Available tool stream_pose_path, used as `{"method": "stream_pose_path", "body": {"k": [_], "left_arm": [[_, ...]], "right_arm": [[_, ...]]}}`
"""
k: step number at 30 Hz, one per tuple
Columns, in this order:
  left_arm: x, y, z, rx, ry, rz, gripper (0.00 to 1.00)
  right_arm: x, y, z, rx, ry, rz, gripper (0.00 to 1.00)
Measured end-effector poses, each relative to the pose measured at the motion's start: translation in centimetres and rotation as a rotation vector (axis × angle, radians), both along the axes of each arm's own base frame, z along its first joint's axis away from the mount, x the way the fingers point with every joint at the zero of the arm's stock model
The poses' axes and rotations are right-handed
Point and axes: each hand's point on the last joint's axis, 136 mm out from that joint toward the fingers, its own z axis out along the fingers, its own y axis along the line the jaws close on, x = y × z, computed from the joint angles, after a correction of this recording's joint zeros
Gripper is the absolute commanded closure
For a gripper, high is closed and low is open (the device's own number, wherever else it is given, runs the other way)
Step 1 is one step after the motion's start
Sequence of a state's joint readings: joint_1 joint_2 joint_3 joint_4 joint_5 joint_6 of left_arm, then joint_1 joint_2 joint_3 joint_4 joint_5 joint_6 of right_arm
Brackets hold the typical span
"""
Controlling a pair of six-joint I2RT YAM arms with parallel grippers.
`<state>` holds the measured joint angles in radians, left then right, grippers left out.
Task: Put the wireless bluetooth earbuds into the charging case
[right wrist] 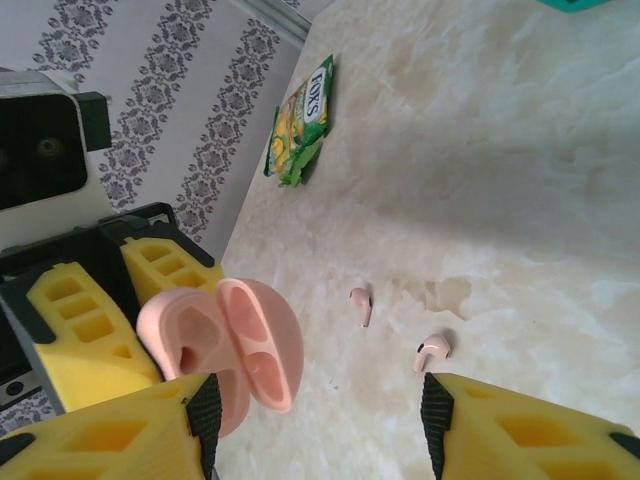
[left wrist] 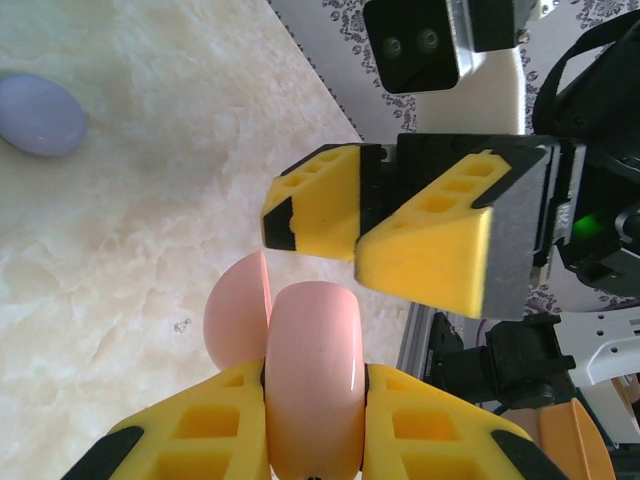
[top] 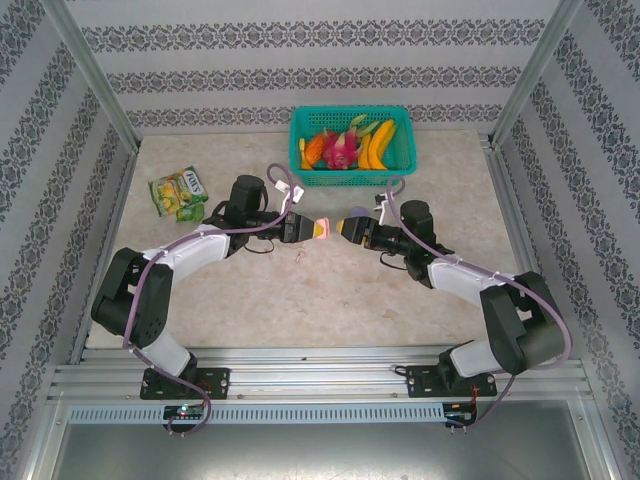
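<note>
Right wrist view: we see two tiny pale pink earbuds lying on the bench, near each other. One points its stem straight down in view; the other bud slants its stem down and left. Left jaws pinch the open pink case. Right jaws are spread, holding nothing.

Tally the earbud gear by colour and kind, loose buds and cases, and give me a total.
Pink buds: 2
Pink case: 1
Purple case: 1
Total: 4
</note>
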<state>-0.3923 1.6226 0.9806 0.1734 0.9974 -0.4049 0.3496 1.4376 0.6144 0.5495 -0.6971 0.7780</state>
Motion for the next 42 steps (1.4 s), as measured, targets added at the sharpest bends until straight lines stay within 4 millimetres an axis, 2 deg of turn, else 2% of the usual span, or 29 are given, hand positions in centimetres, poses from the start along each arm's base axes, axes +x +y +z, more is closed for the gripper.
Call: {"method": "stream_pose_path", "body": {"k": [6,12,21,34,42], "left_arm": [[0.0,-0.1,0.2,-0.010,-0.001,-0.001,0.98],[0.1,-0.1,0.4,-0.014,-0.003,0.001,0.98],[0.1,-0.1,0.4,-0.015,-0.002,0.002,0.98],[0.5,0.0,0.5,-0.013,-0.009,0.016,0.98],[0.7,0.2,0.6,-0.017,-0.009,0.024,0.98]], "right_arm": [[0.1,1.0,0.1,0.000,0.000,0.023,0.47],[0.0,2.0,-0.8,-0.009,0.022,0.047,0.49],[-0.1,2.3,-1.7,-0.017,0.043,0.055,0.54],[0.7,3.2,-1.3,-0.014,0.037,0.069,0.59],[0.9,3.4,-1.2,-0.011,0.034,0.075,0.69]]}}
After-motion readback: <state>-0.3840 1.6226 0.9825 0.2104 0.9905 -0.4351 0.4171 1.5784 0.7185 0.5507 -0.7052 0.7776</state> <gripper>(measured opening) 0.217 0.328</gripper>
